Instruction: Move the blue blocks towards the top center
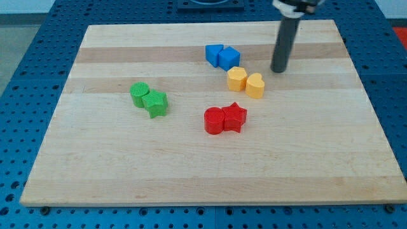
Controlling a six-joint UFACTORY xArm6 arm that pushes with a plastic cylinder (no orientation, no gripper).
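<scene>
A lab or robotics workbench is showing here: a pale wooden board (pixel 210 159) is lying on a blue perforated metal table (pixel 19 76) (rows of mounting holes), stretching out on every side of my tip (pixel 278 70).

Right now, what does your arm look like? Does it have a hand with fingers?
No hand and no fingers. My arm ends in a straight, dark, round rod, smooth and plain, with no markings or cables showing on it. At the view's top it joins a darker collar with a light ring. My tip is its flat lower end, to the view's right of the blue blocks.
</scene>
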